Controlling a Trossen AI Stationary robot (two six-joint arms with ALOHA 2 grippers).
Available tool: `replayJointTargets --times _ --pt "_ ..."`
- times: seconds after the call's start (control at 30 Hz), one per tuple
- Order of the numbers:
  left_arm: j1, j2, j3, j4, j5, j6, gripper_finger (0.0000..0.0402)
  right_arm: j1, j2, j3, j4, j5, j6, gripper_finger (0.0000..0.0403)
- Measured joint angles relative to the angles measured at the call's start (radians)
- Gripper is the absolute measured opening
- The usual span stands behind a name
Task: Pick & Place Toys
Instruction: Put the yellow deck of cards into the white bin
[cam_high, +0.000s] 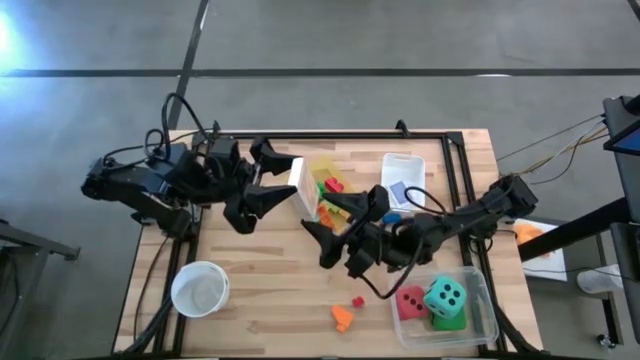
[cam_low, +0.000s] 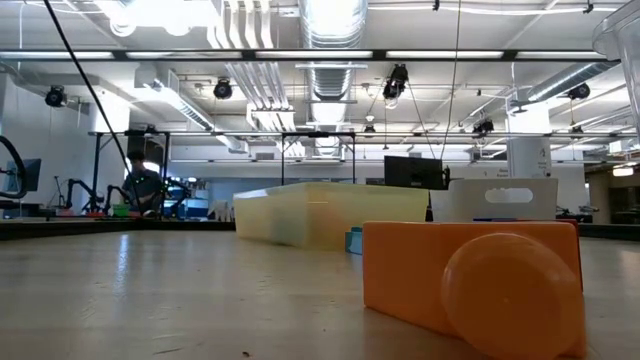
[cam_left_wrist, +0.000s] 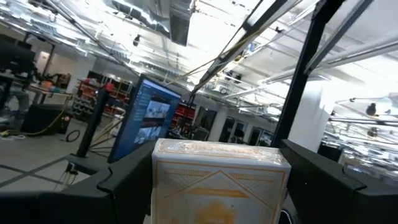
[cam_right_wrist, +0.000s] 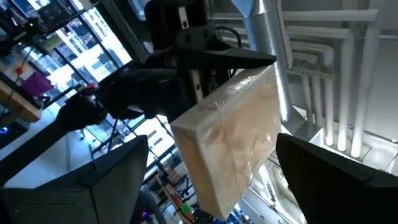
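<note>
Toys: seen from above, small red and orange plastic blocks lie loose on the wooden table, dotted dice in a clear bin. Left gripper clamps a white box upright above the yellow bin; right gripper hangs wide, empty. Low view: an orange block lies nearest, lengthwise across. Left wrist: box between fingers.

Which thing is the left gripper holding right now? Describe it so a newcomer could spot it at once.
Start at the yellow bin in the middle of the wooden table. At its left edge the left gripper clamps a white box. It is the only pale, wrapped, card-pack-like block, unlike the coloured toys nearby.
</note>
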Motion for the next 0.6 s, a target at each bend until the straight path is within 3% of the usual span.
replayJointTargets --times 0.37,0.6 --pt "0.004 0.015 0.0 0.005 0.027 -0.007 0.0303 -0.046 0.0 0.017 -0.003 -0.055 0.007 0.0337" --pt "0.005 0.015 0.0 0.013 0.031 -0.01 0.0303 -0.061 0.002 0.019 -0.007 -0.071 0.016 0.024"
